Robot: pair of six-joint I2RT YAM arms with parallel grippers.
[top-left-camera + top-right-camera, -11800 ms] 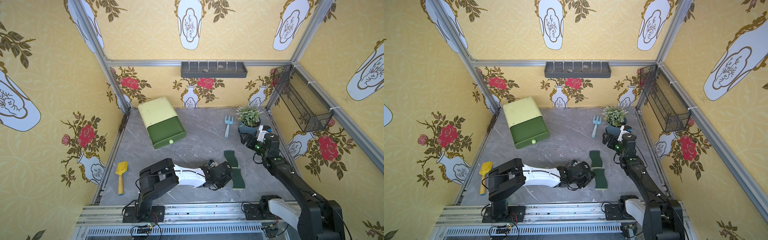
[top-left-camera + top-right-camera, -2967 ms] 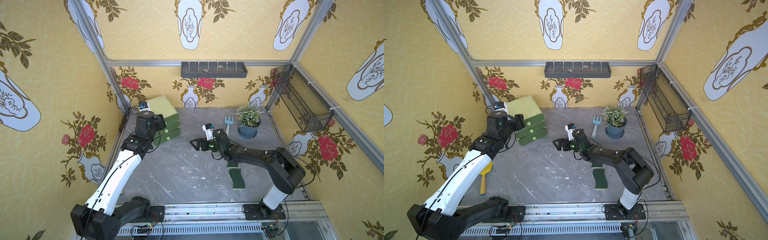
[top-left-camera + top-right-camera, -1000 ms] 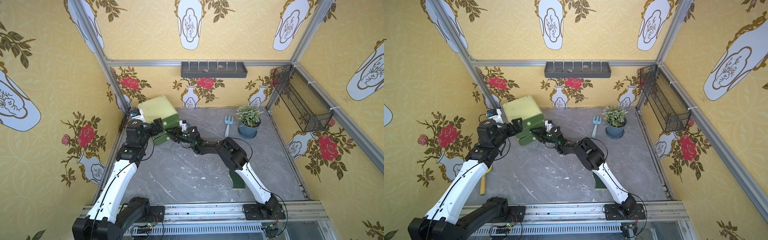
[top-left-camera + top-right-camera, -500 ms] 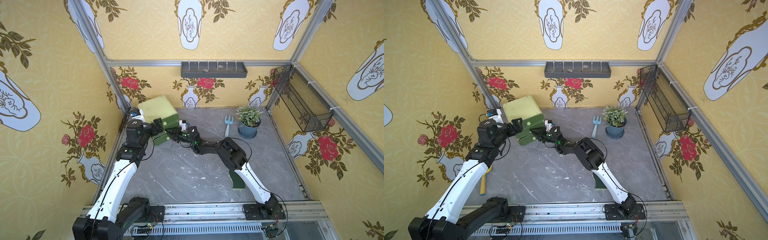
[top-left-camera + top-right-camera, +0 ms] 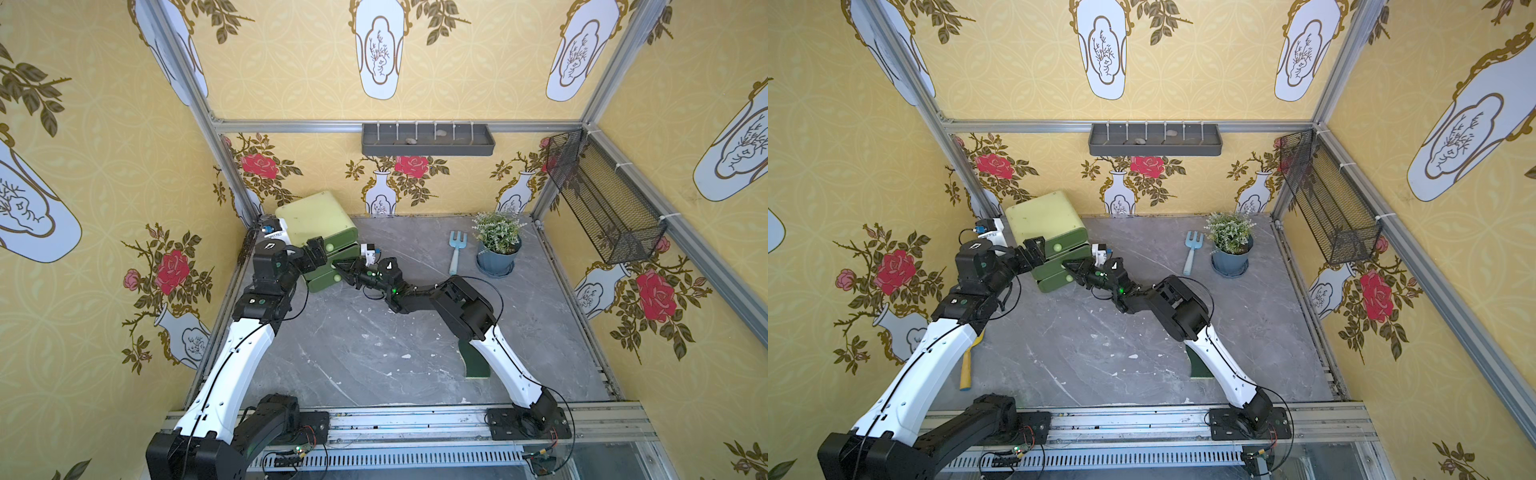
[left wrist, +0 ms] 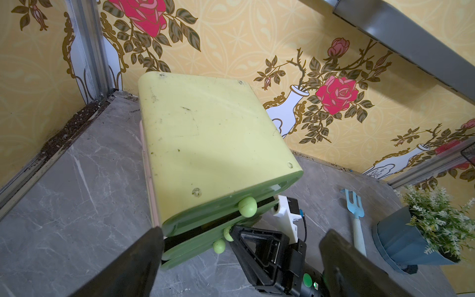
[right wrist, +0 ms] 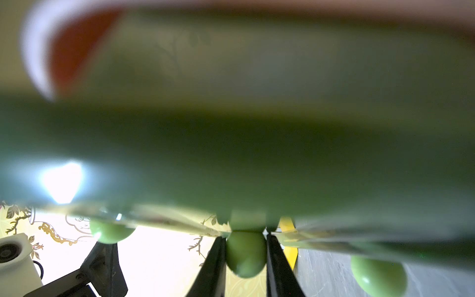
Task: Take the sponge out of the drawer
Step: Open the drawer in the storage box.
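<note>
Pinching the middle knob (image 7: 245, 257) in our right gripper (image 7: 245, 243), jaws narrow, our left gripper (image 5: 319, 254) spread wide beside the drawers (image 5: 316, 216), plant (image 5: 496, 232) and fork (image 5: 456, 249) well apart.

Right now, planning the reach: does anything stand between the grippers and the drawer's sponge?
Yes: the middle drawer front, open just a crack. The right gripper is shut on its knob; the left gripper hangs open. Inside is hidden.

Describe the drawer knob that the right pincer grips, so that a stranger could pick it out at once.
Find the green drawer unit in the far left corner. Three round pale-green knobs run down its front. The one meant is the middle knob, the only one clamped in the right pincer.
</note>
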